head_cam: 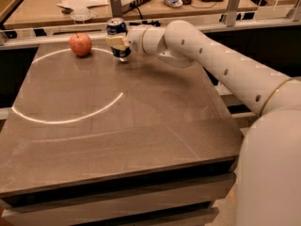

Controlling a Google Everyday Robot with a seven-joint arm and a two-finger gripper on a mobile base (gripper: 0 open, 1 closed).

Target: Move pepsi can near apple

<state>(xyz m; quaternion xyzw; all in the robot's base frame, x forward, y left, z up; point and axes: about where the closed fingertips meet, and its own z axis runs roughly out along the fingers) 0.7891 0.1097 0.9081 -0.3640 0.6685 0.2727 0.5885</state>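
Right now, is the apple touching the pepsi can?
No: bare table shows between the apple and the pepsi can, which the gripper grips near the table's far edge.

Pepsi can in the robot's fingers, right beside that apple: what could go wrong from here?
The gripper holds the pepsi can upright, a short gap from the apple.
1. If it is pushed closer, the can or the fingers might bump the round apple, which could roll.
2. Both are close to the far edge of the table, so a nudged apple might drop off.
3. The can is tall and narrow. If released while tilted, it could topple.
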